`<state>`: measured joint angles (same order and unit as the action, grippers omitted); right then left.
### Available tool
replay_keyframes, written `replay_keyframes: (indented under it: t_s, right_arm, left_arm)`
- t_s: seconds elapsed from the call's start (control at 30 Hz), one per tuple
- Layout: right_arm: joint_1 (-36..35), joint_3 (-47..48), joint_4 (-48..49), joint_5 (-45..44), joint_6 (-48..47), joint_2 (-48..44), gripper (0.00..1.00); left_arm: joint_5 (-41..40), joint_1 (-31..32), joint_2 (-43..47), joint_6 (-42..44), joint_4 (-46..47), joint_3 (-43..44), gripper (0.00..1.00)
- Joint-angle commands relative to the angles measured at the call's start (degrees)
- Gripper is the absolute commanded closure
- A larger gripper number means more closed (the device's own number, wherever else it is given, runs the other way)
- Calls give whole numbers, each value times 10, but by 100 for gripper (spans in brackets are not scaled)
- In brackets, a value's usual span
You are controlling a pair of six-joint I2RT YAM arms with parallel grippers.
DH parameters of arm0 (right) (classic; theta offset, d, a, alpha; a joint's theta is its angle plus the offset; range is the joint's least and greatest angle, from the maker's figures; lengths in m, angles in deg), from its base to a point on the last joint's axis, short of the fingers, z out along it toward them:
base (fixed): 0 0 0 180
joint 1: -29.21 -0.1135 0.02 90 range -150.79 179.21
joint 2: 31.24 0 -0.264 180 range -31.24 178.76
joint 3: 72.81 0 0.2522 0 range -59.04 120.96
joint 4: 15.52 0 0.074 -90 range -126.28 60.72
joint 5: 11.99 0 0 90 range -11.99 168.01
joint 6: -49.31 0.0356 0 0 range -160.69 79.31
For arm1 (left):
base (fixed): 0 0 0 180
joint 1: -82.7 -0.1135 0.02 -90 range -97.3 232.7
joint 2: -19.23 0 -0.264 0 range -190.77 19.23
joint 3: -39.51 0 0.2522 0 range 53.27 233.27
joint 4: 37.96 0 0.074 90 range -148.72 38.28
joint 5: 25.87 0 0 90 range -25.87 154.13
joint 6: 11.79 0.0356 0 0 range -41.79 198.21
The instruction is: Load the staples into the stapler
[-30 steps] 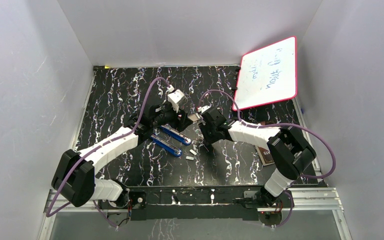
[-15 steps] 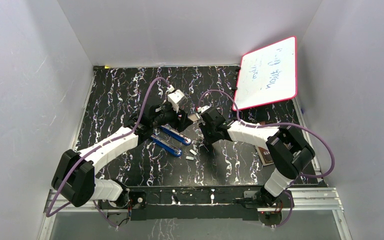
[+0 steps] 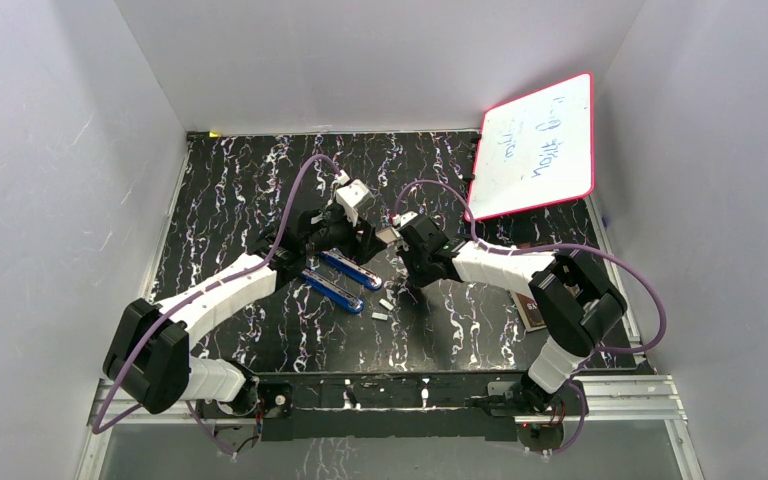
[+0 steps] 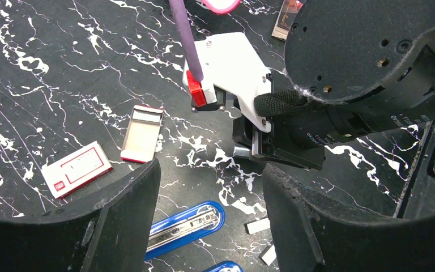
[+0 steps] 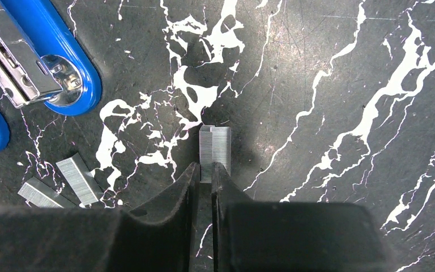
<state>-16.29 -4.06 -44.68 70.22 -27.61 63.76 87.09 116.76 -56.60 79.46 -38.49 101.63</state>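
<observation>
The blue stapler [image 3: 345,280] lies hinged open on the black marbled table, its metal channel [image 5: 11,68] facing up. My right gripper [image 5: 205,168] points down at a silvery strip of staples [image 5: 215,150]. Its fingers are nearly together, pinching the strip's near end. In the top view the right gripper [image 3: 394,241] sits just right of the stapler's far end. My left gripper [image 4: 209,218] hangs open above the stapler half [image 4: 184,224], touching nothing. Two loose staples strips [image 5: 79,178] lie beside the stapler.
A red-and-white box [image 4: 76,169] and its open tray [image 4: 142,133] lie beyond the left gripper. A pink-framed whiteboard [image 3: 535,150] leans at the back right. A brown packet [image 3: 532,312] lies near the right arm. The two wrists are close together.
The right gripper's fingers have closed in around the end of the staples strip, and its wrist has edged slightly left. The left arm has stayed still.
</observation>
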Motion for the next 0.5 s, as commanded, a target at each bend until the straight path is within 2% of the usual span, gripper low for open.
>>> replay_keyframes:
  t_s: [0.0, 0.47]
  right_arm:
    - [-3, 25, -3, -12, -3, -1, 82]
    - [-3, 27, -4, -4, 12, -40, 88]
  left_arm:
    - [14, -2, 2, -1, 8, 1, 35]
    - [17, -2, 0, -3, 8, 1, 35]
